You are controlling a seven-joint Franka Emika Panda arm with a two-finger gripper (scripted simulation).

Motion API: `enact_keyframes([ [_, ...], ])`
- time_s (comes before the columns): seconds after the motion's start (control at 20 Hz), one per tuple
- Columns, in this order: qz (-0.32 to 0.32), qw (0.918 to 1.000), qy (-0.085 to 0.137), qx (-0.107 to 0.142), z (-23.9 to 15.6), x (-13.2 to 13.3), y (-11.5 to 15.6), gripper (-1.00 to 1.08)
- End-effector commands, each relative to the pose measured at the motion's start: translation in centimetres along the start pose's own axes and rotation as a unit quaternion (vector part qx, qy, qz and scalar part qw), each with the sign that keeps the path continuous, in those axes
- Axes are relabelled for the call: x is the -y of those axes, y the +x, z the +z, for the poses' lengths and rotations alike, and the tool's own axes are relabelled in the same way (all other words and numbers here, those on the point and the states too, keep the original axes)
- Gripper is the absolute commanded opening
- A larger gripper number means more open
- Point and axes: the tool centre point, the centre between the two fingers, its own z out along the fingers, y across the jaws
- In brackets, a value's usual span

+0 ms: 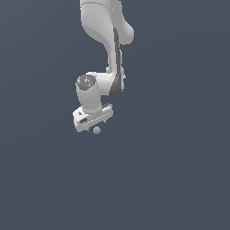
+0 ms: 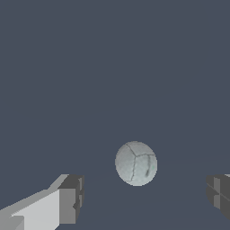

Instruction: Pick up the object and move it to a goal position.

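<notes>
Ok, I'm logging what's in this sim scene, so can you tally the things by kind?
Ball: 1, pale grey-blue, lying between the open fingers
Arm: 1, white
Claw: 1, open, fingers apart on either side of the ball
Total: 3

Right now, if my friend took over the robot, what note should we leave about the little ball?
Tool: open, holding nothing; fingers spread wide either side of the ball.
Ball: pale grey-blue, lying between the fingers but touching neither. In the exterior view it peeks out just under the tool.
Done: tool lined up over the ball.
Left: close on it, lift, carry to the goal. No goal marker shows in either view.
</notes>
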Motion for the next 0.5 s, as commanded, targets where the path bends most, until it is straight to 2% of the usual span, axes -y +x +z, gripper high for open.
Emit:
enact_keyframes([
  [0.0,-0.007,1.0,0.0,0.0,0.2,-0.11,-0.2,1.0],
  [0.45,-0.008,1.0,0.0,0.0,1.07,-0.12,-0.28,1.0],
])
